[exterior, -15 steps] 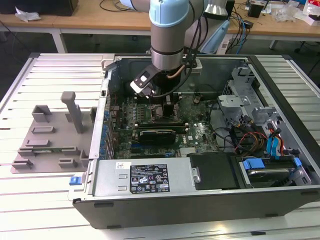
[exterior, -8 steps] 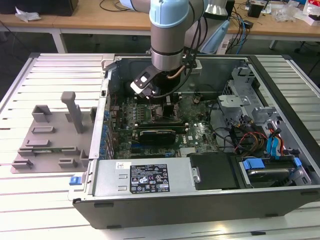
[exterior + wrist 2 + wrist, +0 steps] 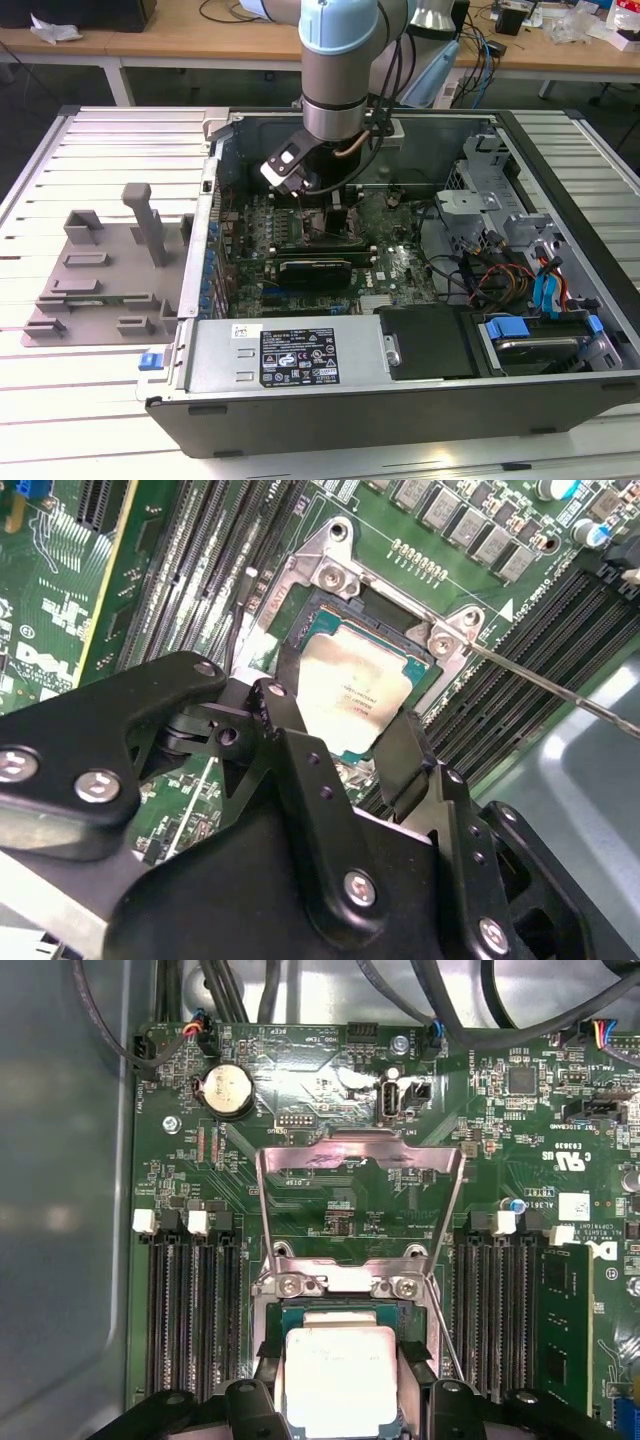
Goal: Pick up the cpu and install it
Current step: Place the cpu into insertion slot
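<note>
At the exterior view's centre, the black gripper [image 3: 322, 220] clasps in its jaws opposite edges of the flat square silver-topped cpu [image 3: 340, 1370], keeping it level for seating in the green motherboard's [image 3: 330, 1190] open socket [image 3: 370, 605].

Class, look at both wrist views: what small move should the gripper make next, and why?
Probably open slightly to release. The black gripper appears closed on the small square silver-topped cpu, which looks level inside its black socket, with the silver metal retaining plate raised clear.
</note>
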Action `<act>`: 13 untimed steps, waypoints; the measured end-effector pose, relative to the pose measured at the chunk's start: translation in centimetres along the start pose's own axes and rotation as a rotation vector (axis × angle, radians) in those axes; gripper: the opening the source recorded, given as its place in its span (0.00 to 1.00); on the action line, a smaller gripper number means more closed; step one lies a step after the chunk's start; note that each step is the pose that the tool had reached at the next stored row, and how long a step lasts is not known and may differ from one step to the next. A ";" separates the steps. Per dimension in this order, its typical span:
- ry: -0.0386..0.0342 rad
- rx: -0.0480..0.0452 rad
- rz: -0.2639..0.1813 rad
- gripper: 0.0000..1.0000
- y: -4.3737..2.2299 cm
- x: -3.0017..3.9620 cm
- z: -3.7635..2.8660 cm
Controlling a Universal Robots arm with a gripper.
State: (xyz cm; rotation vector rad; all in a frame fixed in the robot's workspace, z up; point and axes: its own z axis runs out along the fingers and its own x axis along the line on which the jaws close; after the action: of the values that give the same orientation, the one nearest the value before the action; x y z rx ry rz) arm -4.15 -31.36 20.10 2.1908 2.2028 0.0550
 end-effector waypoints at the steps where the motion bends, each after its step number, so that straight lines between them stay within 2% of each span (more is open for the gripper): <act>1: -0.0006 0.0001 0.009 0.54 0.00 0.00 -0.01; 13: -0.0013 0.0001 0.017 0.54 -0.07 -0.20 -0.01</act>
State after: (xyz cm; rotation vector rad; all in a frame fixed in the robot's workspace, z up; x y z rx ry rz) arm -4.21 -31.57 20.10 2.2091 2.1837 0.0540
